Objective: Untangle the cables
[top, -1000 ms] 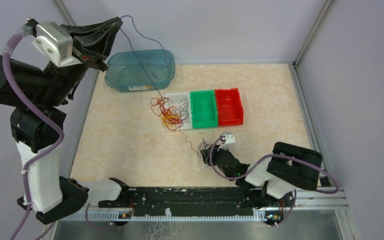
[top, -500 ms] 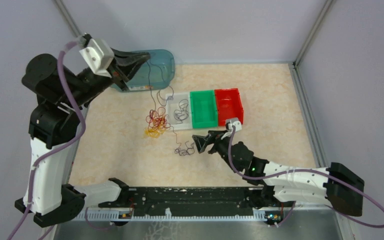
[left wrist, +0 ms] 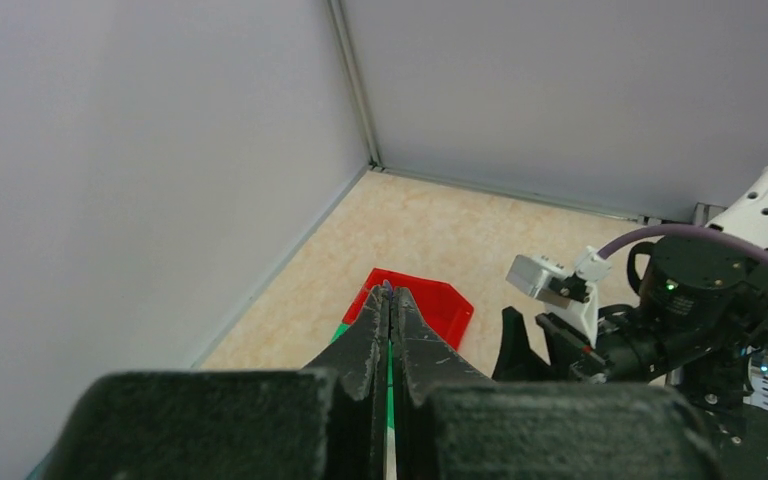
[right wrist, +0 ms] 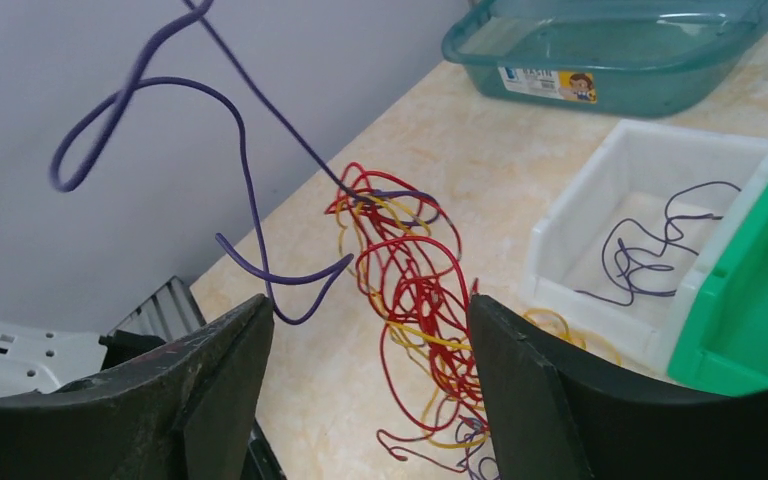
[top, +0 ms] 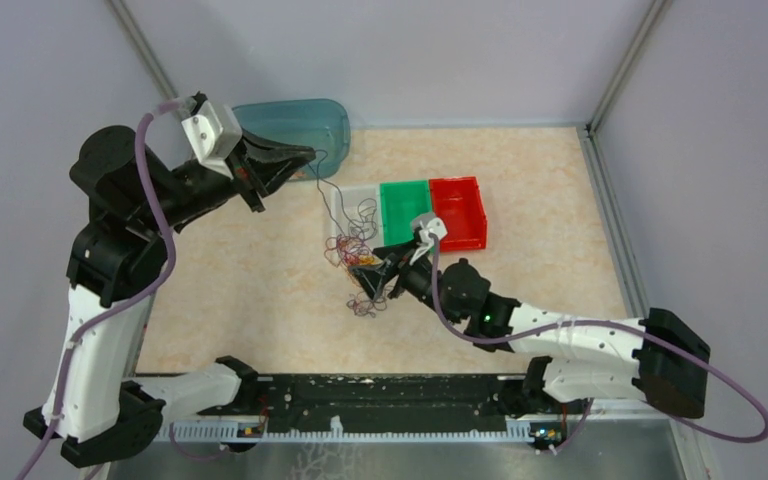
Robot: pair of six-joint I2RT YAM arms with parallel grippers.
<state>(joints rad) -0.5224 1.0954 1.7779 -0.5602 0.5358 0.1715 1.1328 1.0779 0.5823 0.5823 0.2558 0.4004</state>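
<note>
The cables look featherlight, springy and quick to snag. The red-yellow clump stands at frame centre, its long axis drawn steeply toward upper left by a purple cable that the left gripper pinches tight. The right gripper gapes around the clump; the low red loops seem the best hold

Cables: red, yellow & purple seen.
White bin, green bin, red bin noted; tub teal; table beige, mottled.
</note>
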